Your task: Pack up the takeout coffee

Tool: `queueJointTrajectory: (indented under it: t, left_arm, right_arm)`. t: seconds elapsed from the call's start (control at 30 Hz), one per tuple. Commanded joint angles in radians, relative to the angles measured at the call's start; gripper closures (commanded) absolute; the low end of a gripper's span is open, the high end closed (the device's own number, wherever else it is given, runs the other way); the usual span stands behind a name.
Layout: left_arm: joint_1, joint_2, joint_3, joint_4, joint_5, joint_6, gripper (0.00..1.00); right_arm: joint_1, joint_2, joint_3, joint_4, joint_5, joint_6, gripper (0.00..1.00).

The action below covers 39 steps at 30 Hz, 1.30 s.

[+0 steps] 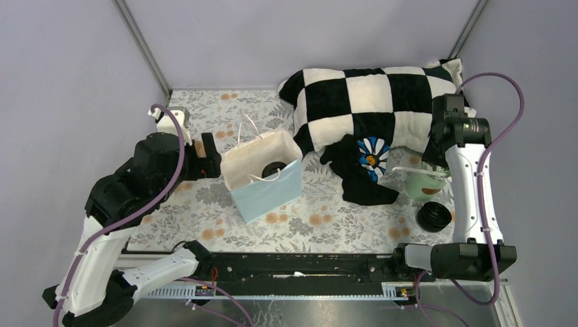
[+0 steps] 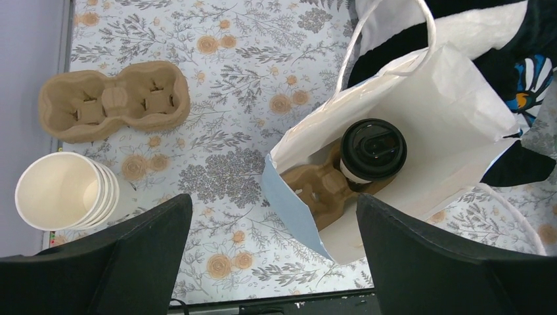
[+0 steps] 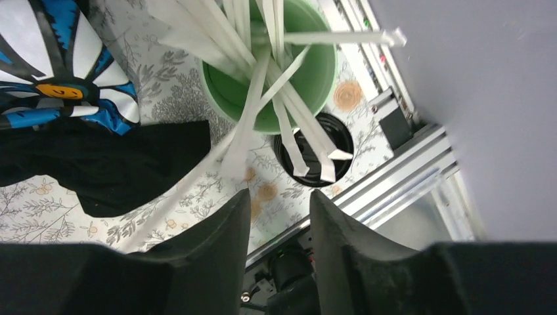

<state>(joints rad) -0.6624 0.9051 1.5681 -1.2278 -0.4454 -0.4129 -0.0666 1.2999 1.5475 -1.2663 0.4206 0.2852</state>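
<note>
Now your coffee [image 2: 373, 149] stands upright inside the bag [image 2: 460, 98], below your wide-open, empty left gripper [image 2: 272, 210], toward its right side, the nearer arm; your right gripper [image 3: 279, 203] hangs parted, empty.

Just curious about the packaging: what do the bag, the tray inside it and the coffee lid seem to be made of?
Bag: thin paper, matte, with creases and folded edges.
Tray: likely moulded pulp cardboard, dull brown and fibrous-looking.
Lid: probably plastic, black with glossy highlights.
</note>
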Motion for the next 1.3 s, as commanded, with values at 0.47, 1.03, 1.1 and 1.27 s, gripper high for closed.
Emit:
queueJointTrajectory:
  t: [0.47, 1.03, 1.1, 1.27]
  left_arm:
    - [-0.059, 0.029, -0.002, 0.057, -0.063, 0.065, 0.01]
    - [-0.057, 0.072, 0.019, 0.056, -0.061, 0.045, 0.01]
    - [-0.057, 0.076, 0.025, 0.054, -0.055, 0.041, 0.01]
    - [-0.057, 0.088, 0.048, 0.041, -0.057, 0.034, 0.01]
  right_arm:
    - [0.019, 0.041, 0.089, -0.011, -0.224, -0.068, 0.46]
    - [0.558, 0.055, -0.063, -0.007, 0.083, -0.561, 0.14]
    - [0.565, 0.072, -0.079, -0.007, 0.093, -0.570, 0.14]
    - [0.581, 0.090, -0.141, 0.034, 0.120, -0.568, 0.16]
